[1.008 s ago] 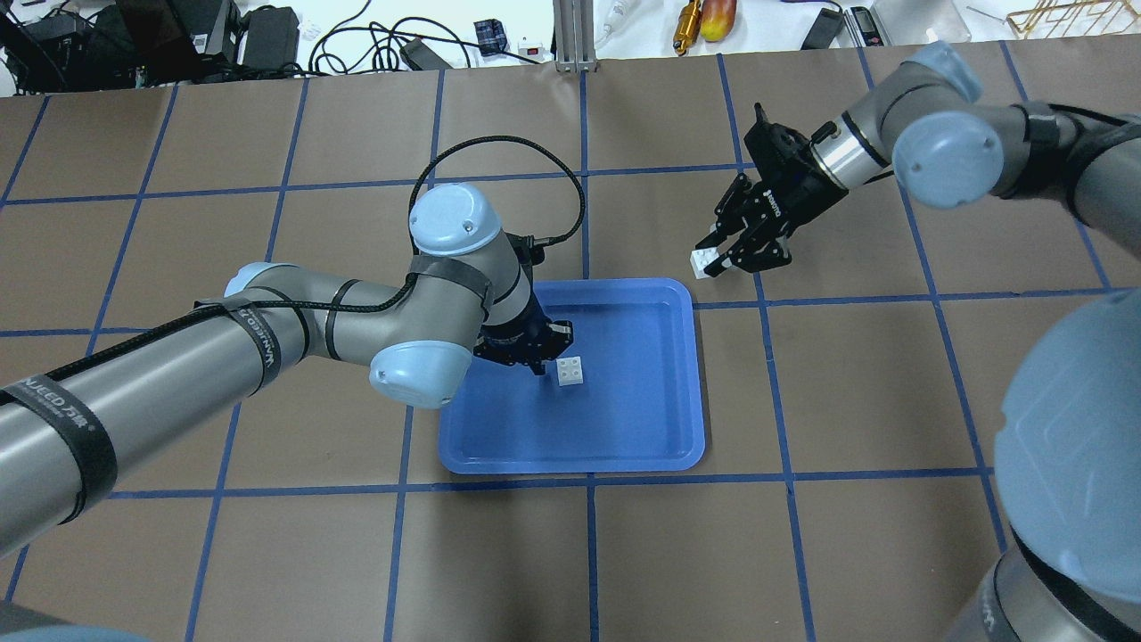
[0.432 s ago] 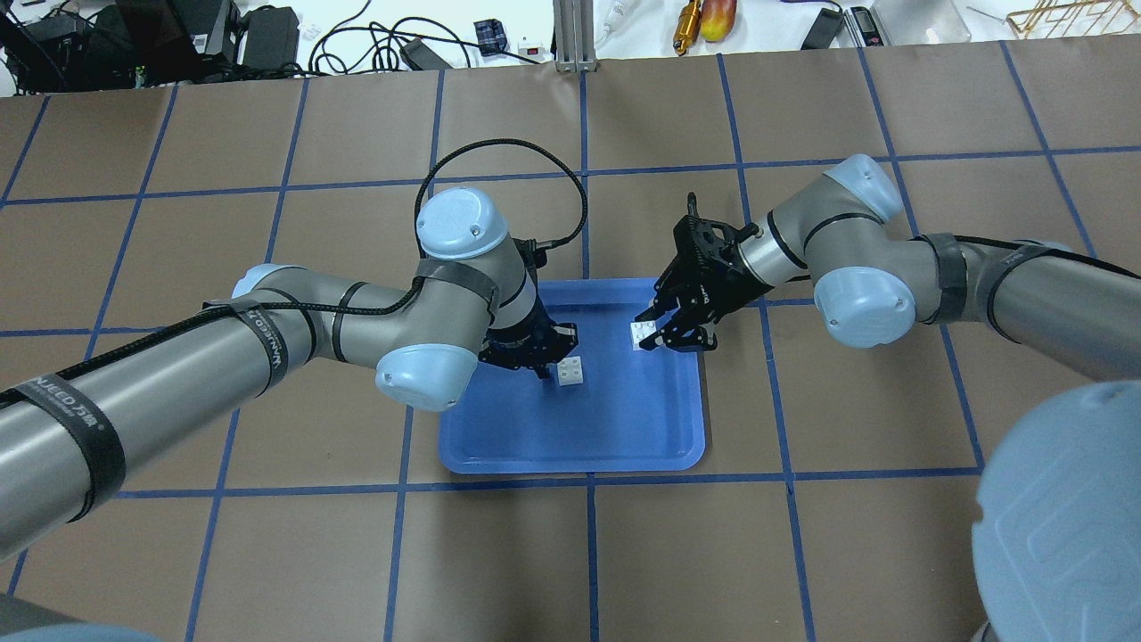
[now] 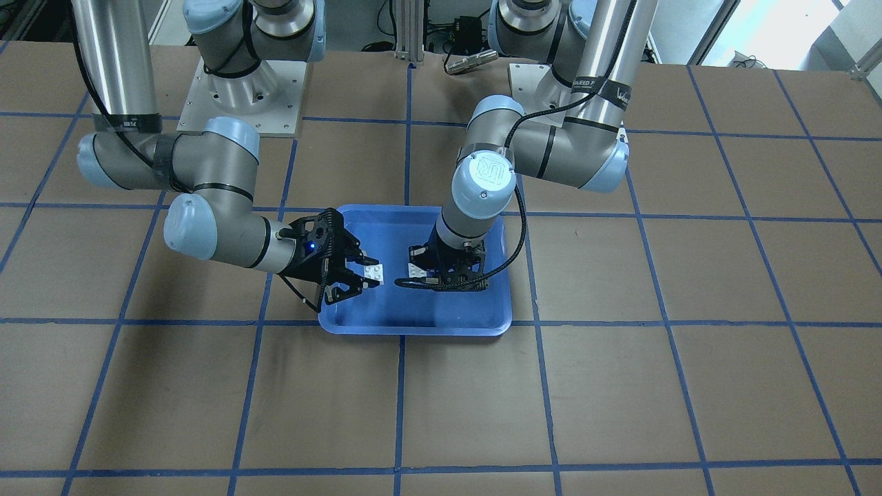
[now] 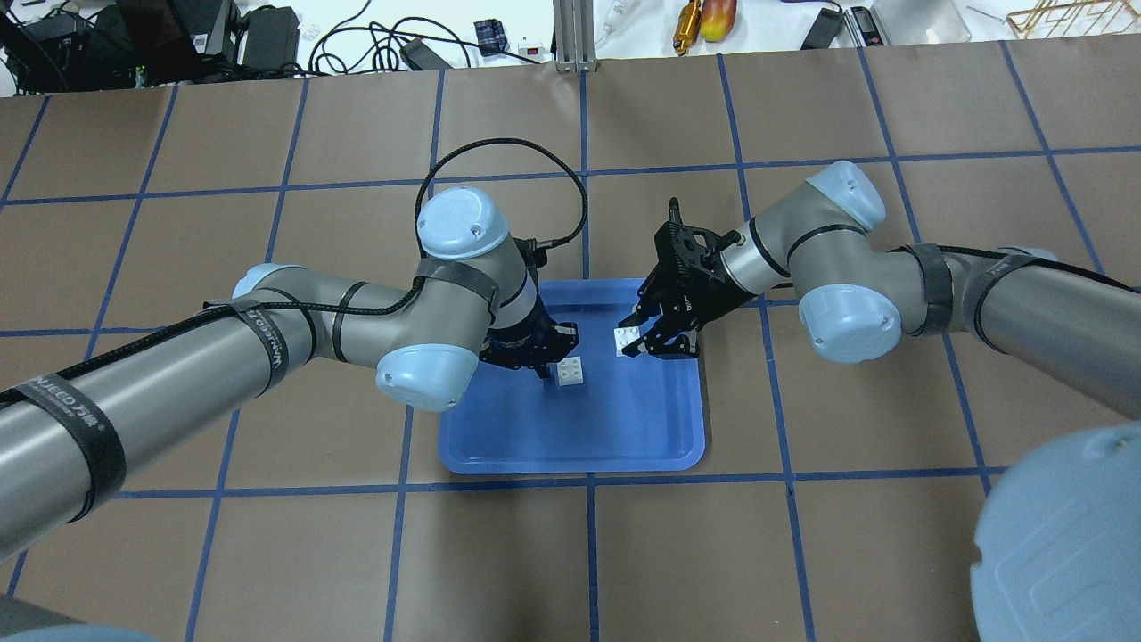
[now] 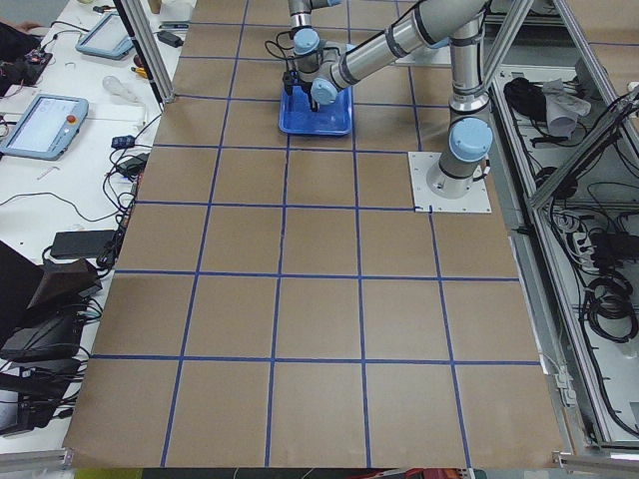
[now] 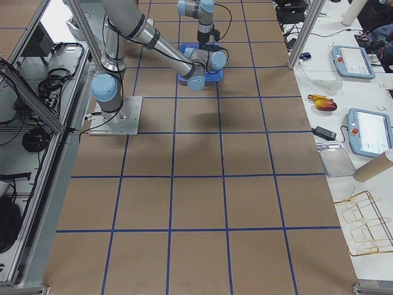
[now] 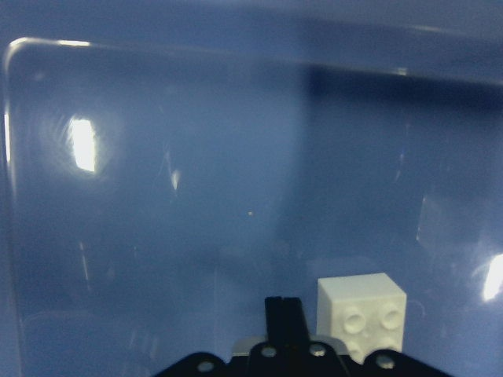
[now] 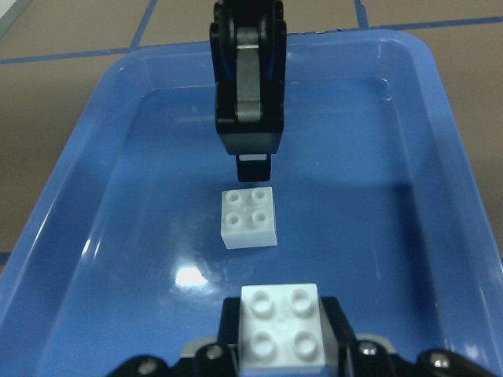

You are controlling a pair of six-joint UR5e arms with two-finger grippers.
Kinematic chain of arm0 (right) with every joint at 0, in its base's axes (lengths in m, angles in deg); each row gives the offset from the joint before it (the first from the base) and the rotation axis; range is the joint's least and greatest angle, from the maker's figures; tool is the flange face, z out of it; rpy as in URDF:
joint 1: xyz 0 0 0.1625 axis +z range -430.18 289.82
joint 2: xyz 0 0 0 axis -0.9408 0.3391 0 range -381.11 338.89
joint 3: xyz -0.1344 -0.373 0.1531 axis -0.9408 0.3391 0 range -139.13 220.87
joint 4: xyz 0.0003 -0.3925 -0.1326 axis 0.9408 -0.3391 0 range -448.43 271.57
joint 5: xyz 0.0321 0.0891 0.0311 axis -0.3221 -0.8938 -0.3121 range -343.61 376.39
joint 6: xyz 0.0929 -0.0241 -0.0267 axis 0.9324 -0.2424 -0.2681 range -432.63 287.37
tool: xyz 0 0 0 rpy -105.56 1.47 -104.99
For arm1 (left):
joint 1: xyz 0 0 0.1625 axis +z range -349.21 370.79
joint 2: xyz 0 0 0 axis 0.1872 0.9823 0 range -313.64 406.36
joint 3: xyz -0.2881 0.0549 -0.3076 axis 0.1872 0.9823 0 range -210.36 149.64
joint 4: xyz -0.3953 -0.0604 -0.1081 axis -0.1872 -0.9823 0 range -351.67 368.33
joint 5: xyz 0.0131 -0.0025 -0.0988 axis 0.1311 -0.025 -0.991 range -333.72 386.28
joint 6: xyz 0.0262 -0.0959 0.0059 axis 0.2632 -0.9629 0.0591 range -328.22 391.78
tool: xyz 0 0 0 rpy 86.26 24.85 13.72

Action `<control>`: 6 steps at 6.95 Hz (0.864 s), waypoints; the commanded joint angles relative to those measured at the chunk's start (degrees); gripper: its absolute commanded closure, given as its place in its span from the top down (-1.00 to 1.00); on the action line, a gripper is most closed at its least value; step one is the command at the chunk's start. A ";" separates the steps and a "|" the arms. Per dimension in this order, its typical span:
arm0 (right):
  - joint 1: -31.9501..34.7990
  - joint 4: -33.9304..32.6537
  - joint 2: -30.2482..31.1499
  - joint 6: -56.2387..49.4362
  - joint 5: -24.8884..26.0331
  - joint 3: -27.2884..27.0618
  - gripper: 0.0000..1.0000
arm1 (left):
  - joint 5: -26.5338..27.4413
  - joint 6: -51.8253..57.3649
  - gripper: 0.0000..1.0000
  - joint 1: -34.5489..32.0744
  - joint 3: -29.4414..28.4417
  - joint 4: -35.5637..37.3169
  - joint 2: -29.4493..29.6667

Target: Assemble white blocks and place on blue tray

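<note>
The right end effector [image 4: 636, 344] was clamped on one white block, the held block [image 8: 280, 326], gripping it by its sides with its four studs facing up. It reached in from the right over the tray's right rim, so this block sat above the far right part of the tray [image 4: 624, 437]; whether it touched the tray floor could not be told.

The left end effector [image 4: 541, 364] pointed straight down into the tray with its fingers together and nothing between them. Its tip stood just beside the left side of the loose block [image 4: 571, 371], and contact could not be judged. This block lay flat on the tray floor near the middle, studs up.

The two blocks were apart and unjoined, the held one to the right of the loose one and a little farther away. The tray rested on the brown, blue-gridded bench [image 4: 267, 267].
</note>
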 commanded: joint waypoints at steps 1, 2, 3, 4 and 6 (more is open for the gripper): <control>0.12 -8.98 -0.42 2.22 -1.67 -5.15 -1.00 | -0.08 -0.04 -0.92 0.04 0.08 0.03 0.02; 0.21 -9.88 -0.42 2.48 -1.76 -5.78 -1.00 | -0.08 -0.04 -0.92 -0.05 0.08 -0.05 0.02; 1.34 -10.24 -0.51 3.44 -1.76 -5.78 -1.00 | -0.17 -0.04 -0.92 -0.05 0.17 -0.05 0.02; 2.05 -12.25 -0.60 7.19 -2.63 -5.78 -1.00 | -0.17 -0.04 -0.92 -0.05 0.17 -0.05 0.02; 2.32 -13.76 -1.82 7.93 -2.73 -5.78 -1.00 | -0.09 -0.04 -0.92 -0.05 0.26 -0.05 0.02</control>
